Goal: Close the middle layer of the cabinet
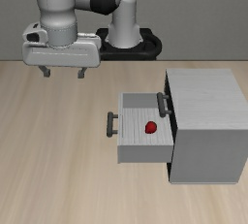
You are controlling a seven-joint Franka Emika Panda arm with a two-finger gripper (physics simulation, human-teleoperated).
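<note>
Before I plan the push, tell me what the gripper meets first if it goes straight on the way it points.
Probably the bare table, well to the exterior view's left of the open drawer; the gripper points down, though depth is unclear.

counter [58,160]: carries the cabinet; robot base [131,46] at its far edge.
cabinet [205,102]: on the exterior view's right, front facing that view's left.
drawer [140,152]: middle layer, pulled out from the cabinet front toward the exterior view's left.
drawer handle [110,122]: on the drawer's outer end, farthest from the cabinet.
small object [151,128]: inside the drawer, close to the cabinet front.
upper handle [163,102]: on the cabinet front, above the drawer.
jaws: over the counter, left of and behind the drawer in the exterior view, well apart.
</note>
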